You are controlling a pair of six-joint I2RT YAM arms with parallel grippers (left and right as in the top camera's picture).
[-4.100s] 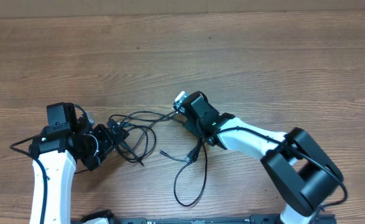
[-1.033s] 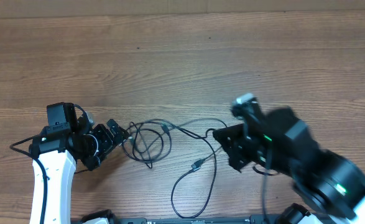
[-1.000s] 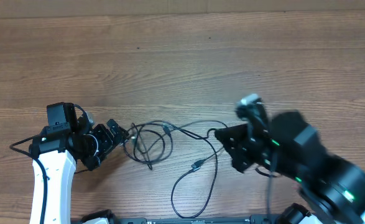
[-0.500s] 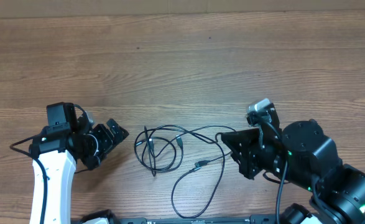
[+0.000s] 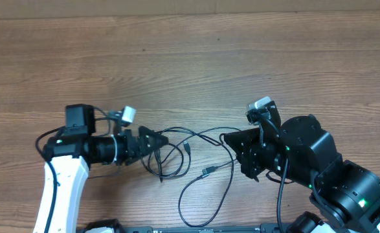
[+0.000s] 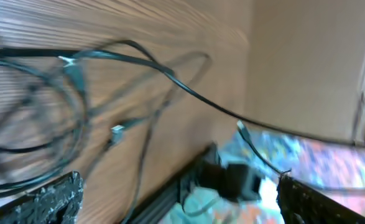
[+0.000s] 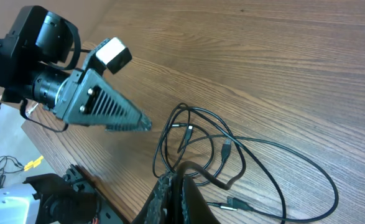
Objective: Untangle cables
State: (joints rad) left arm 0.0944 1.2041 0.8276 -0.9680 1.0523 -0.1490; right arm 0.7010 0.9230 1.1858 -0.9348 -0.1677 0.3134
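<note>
From above, the cables lie in a loose tangle on the wooden worktop, near its front edge, between the two arms. One long loop trails toward the front edge and a plug tip sits just right of the knot. The left gripper points right with its tip over the left side of the tangle. The overhead view does not show how wide it stands, but its own wrist camera does: the two fingers sit at opposite bottom corners of the picture, spread wide with nothing between them. That blurred view also shows one strand of the cables lifting off the wood and running through the air to the right, which cannot be made out from above. The right gripper is at the right end of the tangle. Its wrist camera looks down along its fingers, which are pressed together with a strand of the cables meeting their tip, apparently pinched. The same camera shows the left gripper from the side as a grey wedge just beside the loops.
</note>
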